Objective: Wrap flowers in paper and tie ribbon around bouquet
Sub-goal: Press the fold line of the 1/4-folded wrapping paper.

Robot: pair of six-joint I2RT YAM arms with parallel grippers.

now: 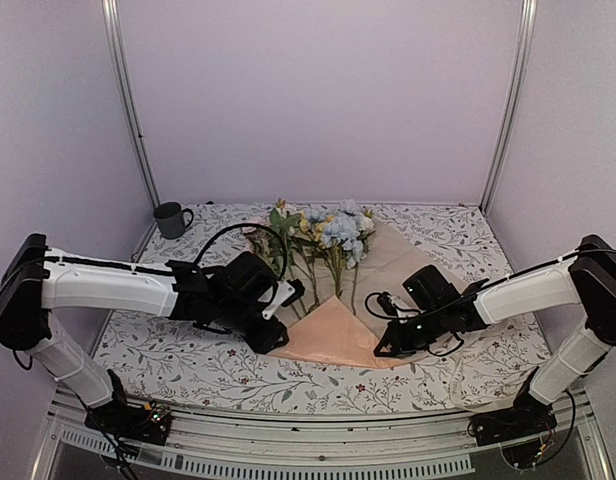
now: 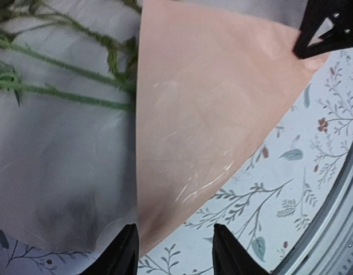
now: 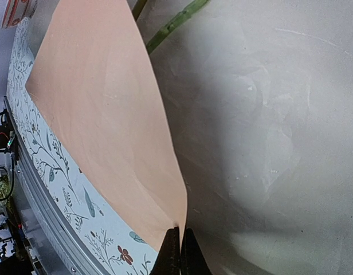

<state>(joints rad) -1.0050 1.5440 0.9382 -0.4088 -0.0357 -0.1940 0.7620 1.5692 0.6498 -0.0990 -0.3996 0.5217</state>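
The paper (image 1: 333,338) looks thin and light, soft enough to crease and to slide on the printed cloth of the table (image 1: 168,350). A hard pull would likely tear or crumple it, so its corners and folded edge are the sensible places to take hold. It lies mid-table under the flowers (image 1: 333,228), whose blooms point to 12 o'clock. Their stems (image 2: 62,91) run toward 6 o'clock, where a peach flap of the paper is folded up over its paler side.

The right fingers (image 3: 172,258) are pressed together and appear to pinch the flap's corner at its 3 o'clock end. The left fingers (image 2: 124,255) stand spread at the 9 o'clock end, with the flap's edge between them but not gripped (a pinch there looks the likely next hold).

The stems look slender, light and springy, apt to roll inside the wrap. The blooms look delicate and are best left untouched. A dark mug (image 1: 171,218) stands at 10 o'clock. No brand, label or readable writing shows in any view.
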